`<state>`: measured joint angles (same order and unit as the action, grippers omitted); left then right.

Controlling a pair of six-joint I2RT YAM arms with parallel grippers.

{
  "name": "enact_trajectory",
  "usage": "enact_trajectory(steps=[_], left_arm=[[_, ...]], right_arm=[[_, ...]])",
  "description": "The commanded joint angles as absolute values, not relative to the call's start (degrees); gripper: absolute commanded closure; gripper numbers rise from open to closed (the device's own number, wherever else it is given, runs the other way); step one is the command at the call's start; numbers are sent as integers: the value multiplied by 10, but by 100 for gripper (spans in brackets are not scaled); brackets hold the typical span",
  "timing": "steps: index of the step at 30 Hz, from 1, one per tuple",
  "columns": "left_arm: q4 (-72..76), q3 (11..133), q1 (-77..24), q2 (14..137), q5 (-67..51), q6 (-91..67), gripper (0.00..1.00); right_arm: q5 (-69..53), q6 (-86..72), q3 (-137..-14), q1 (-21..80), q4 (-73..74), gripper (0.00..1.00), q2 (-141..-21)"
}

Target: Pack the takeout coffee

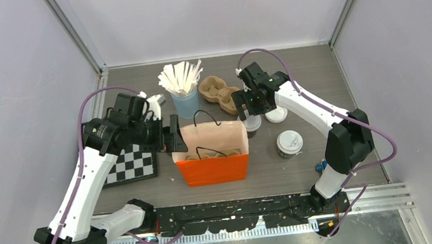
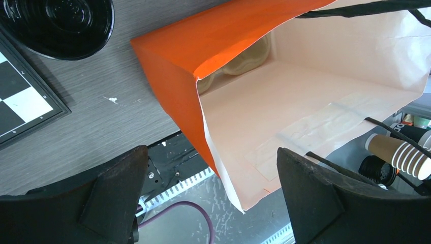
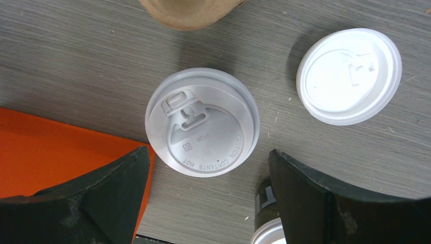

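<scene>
Bag (image 1: 213, 169) of orange paper is stood upright and open-topped at mid table (image 1: 279, 178), black handles up. A brown pulp carrier (image 2: 247, 55) is seen at its bottom. At the bag's left rim the left gripper (image 1: 174, 139) is placed. In the left wrist view its fingers (image 2: 109, 198) are spread wide, with the edge of the bag's side wall between them and no contact seen. Nothing is held.

The first coffee cup (image 1: 252, 123), white-lidded, is stood on the table just beside the bag's far right corner, outside the bag. Directly over it the right gripper (image 1: 247, 108) is hung. In the right wrist view its fingers (image 3: 86, 203) are opened wide to either side of the cup's lid (image 3: 202, 122), with nothing gripped. The second coffee cup (image 1: 289, 143), dark with a marked white lid, is stood on the table right of the bag, near the first but apart from it. A separate white lid (image 1: 277, 114) is seen just right of the first cup; whether a cup is under it cannot be told.

Behind the bag, a light-blue cup of white sticks (image 1: 185, 101) and a second pulp carrier (image 1: 220, 91) are set side by side. A checkerboard (image 1: 131, 165) is laid left of the bag, partly under the left arm.
</scene>
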<state>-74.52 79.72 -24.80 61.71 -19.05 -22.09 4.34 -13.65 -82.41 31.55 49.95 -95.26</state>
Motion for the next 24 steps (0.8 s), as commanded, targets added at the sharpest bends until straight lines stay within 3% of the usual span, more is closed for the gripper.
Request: enact_trajectory(steps=[1,11,24], left_arm=[[-738,813,-250,600,-177,-227,0],[-723,800,-250,580,-132,-246,0],[-704,780,-250,573,-161,-245,2]], right_arm=[[40,-100,-850,319,494,9,-954],[17,-74,-858,319,497,8,-967],[13,-62,-841,322,496,8,-969]])
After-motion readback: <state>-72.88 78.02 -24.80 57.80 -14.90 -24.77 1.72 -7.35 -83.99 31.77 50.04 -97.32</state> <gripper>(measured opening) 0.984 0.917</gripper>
